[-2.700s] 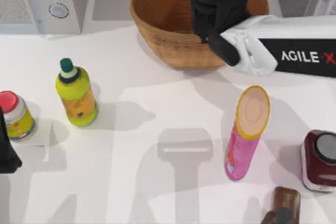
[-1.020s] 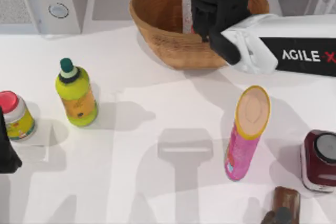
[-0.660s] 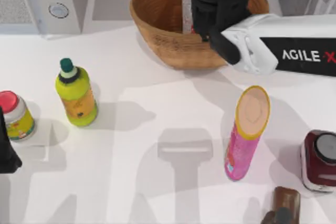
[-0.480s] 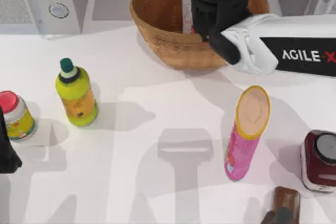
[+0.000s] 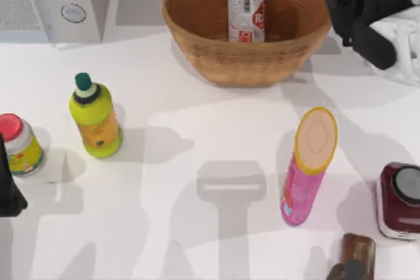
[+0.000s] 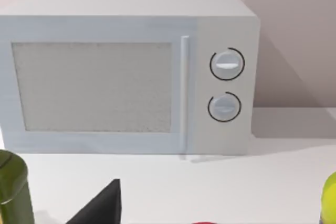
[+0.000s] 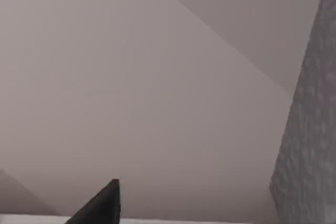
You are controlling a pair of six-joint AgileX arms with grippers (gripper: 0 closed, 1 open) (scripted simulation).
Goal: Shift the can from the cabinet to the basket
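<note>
Can (image 5: 246, 12): smooth silver cylinder, red label patches, upright inside the basket, left of the right gripper.
Basket (image 5: 197, 27): ribbed woven wicker, oval bowl.
Right gripper (image 5: 367, 11): black, beside the basket's right rim; finger state cannot be told.
Left arm (image 5: 8, 188): parked at the table's left edge.

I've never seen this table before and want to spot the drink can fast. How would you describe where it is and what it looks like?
Find the wide woven basket at the back of the table, right of the white microwave. The can stands upright inside it. It is silver metal with red patches, unlike the taller pink tube out on the table.
</note>
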